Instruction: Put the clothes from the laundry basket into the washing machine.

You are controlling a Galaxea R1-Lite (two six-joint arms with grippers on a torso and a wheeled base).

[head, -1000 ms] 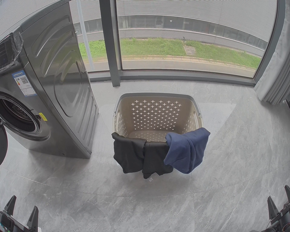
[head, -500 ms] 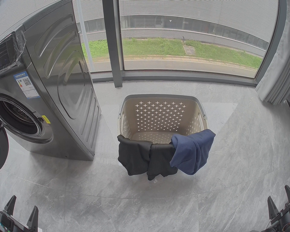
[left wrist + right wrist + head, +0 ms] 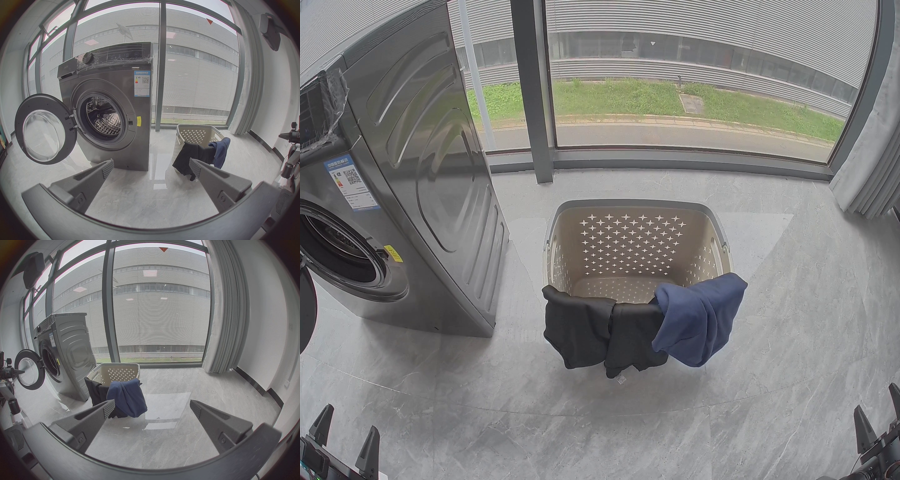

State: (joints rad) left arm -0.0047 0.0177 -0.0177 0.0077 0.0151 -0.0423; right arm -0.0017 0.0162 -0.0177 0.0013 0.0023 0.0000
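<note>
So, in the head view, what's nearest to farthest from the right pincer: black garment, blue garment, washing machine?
1. Blue garment, on the basket's right corner.
2. Black garment, just left of it.
3. Washing machine, far left.

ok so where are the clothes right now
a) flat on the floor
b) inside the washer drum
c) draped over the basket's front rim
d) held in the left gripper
C: the black garment and the blue garment both hang over the rim of the basket on the side nearest the robot, side by side.
</note>
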